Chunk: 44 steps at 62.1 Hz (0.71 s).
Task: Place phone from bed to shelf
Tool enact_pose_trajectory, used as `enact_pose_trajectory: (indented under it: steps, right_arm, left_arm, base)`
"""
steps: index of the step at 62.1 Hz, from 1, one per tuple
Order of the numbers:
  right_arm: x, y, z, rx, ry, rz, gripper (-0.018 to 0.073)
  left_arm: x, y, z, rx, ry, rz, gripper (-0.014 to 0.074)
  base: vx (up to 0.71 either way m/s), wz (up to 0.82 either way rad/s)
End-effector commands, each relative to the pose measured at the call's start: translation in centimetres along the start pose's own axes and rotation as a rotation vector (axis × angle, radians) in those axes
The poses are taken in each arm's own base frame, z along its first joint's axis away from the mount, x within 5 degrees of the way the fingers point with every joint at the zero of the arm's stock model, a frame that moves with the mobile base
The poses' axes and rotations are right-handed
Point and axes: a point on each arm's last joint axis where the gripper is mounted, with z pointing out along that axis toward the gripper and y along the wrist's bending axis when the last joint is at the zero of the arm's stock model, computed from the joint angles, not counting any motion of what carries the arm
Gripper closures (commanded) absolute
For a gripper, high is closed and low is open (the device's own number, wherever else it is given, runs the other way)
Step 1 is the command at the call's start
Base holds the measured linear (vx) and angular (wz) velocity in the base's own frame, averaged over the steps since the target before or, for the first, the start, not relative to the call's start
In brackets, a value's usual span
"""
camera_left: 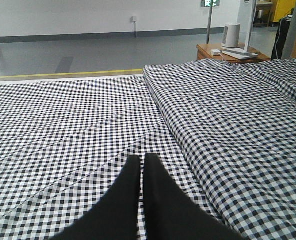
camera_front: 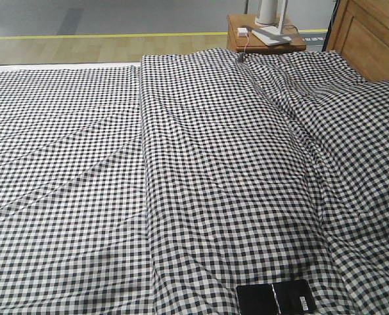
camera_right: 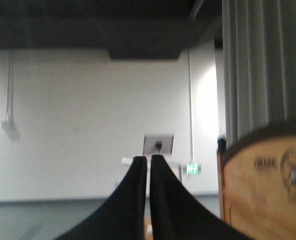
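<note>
Front view: wide bed in black-and-white small-check gingham cloth point(camera_front: 181, 164), brown wooden headboard point(camera_front: 368, 39) at far right. A second check layer lies over the right half, its straight fold edge running near to far.

Thin glossy black rectangular phone point(camera_front: 274, 298) lies flat on that upper layer at the near edge, right of centre, long side across. White barcode sticker toward its right end, faint seam across its face. Nothing touches it.

Small orange-brown nightstand point(camera_front: 247, 41) stands past the bed's far edge, left of the headboard, carrying white items.

Left wrist view: left black fingers point(camera_left: 128, 190) pressed together, holding nothing, above the bed's left half.

Right wrist view, blurred: right black fingers point(camera_right: 133, 190) almost together with only a sliver between, holding nothing, aimed at a pale far wall.
</note>
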Motion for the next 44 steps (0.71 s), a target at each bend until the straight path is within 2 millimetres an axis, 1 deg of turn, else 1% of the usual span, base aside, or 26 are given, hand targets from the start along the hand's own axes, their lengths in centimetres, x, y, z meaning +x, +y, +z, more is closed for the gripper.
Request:
enact_pose_trajectory:
  steps: [1, 8, 17, 26, 29, 34, 44]
  right_arm:
    - [-4.1, 0.1, 0.8, -0.001, -0.141, -0.057, 0.0564]
    - [-6.9, 0.2, 2.0, 0.001, -0.125, -0.057, 0.0564]
    - [-9.6, 0.2, 4.2, 0.004, -0.064, -0.057, 0.0564]
    - [-11.1, 0.2, 6.9, 0.007, 0.027, -0.057, 0.0564]
    - [-11.2, 0.2, 7.9, 0.008, 0.077, -0.057, 0.0564]
    - [-10.6, 0.1, 9.5, 0.01, 0.183, -0.057, 0.0561]
    - [-7.6, 0.0, 11.9, 0.012, 0.39, -0.056, 0.0552]
  left_arm:
    - [-0.6, 0.1, 0.0, -0.004, -0.077, -0.012, 0.0596]
    - [-0.6, 0.1, 0.0, -0.004, -0.077, -0.012, 0.0596]
    - [-0.6, 0.1, 0.0, -0.004, -0.077, -0.012, 0.0596]
    - [-0.6, 0.1, 0.0, -0.004, -0.077, -0.012, 0.0596]
    - [-0.6, 0.1, 0.0, -0.004, -0.077, -0.012, 0.0596]
    - [-0.6, 0.1, 0.0, -0.004, -0.077, -0.012, 0.0596]
    - [-0.6, 0.1, 0.0, -0.004, -0.077, -0.012, 0.0596]
  base:
    - [0.0, 0.0]
    - [0.0, 0.0]
    - [0.0, 0.0]
    - [0.0, 0.0]
    - [0.0, 0.0]
    - [0.0, 0.0]
    - [0.0, 0.0]
